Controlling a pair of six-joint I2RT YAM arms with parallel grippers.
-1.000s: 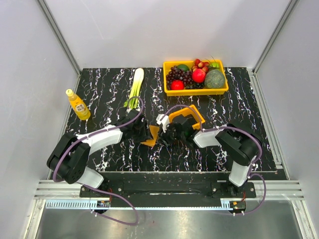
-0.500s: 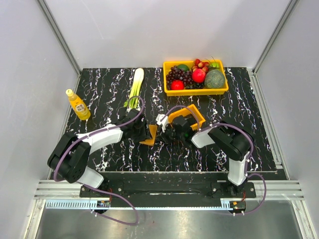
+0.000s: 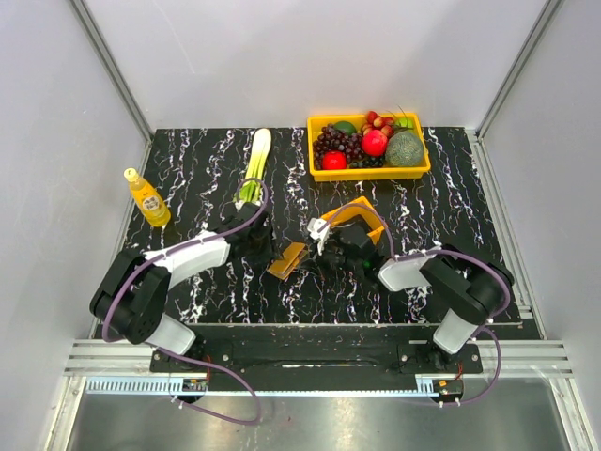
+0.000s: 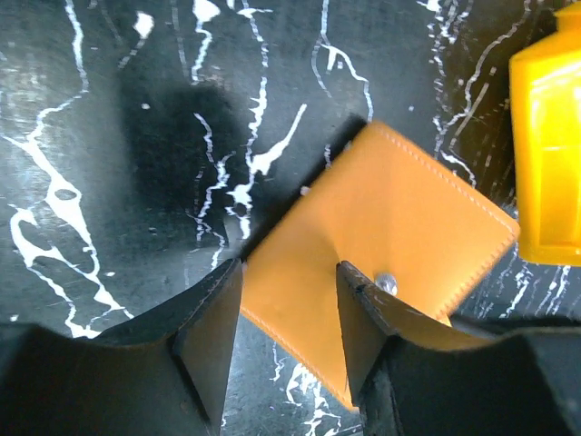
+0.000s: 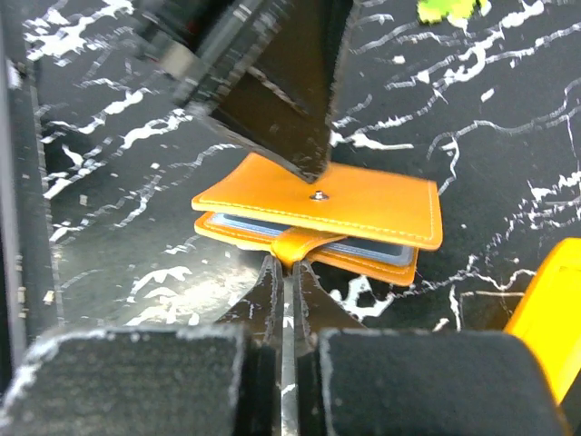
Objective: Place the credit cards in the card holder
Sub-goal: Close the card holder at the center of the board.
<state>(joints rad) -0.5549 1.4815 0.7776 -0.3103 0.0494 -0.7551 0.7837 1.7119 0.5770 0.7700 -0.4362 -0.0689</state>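
Note:
The orange card holder (image 3: 288, 260) lies folded on the black marble table between my two grippers. Pale blue credit cards (image 5: 363, 249) show as thin edges between its covers. My right gripper (image 5: 283, 265) is shut at the holder's near edge, its tips pinching the end of the orange strap tab (image 5: 300, 243). My left gripper (image 4: 286, 272) stands open over the holder (image 4: 390, 213). Its right finger (image 4: 363, 309) rests on the top cover beside the metal snap (image 4: 387, 282). From the right wrist that finger (image 5: 281, 109) comes down just above the snap (image 5: 318, 194).
A small orange raised-wall tray (image 3: 362, 214) stands just behind the right gripper. A yellow fruit basket (image 3: 369, 175) sits at the back right. A leek (image 3: 255, 164) lies at the back centre. A yellow bottle (image 3: 147, 198) stands at the left.
My right gripper has gone from open to shut at the holder's strap, and that arm's elbow has swung right. The left gripper has shifted slightly and stays open.

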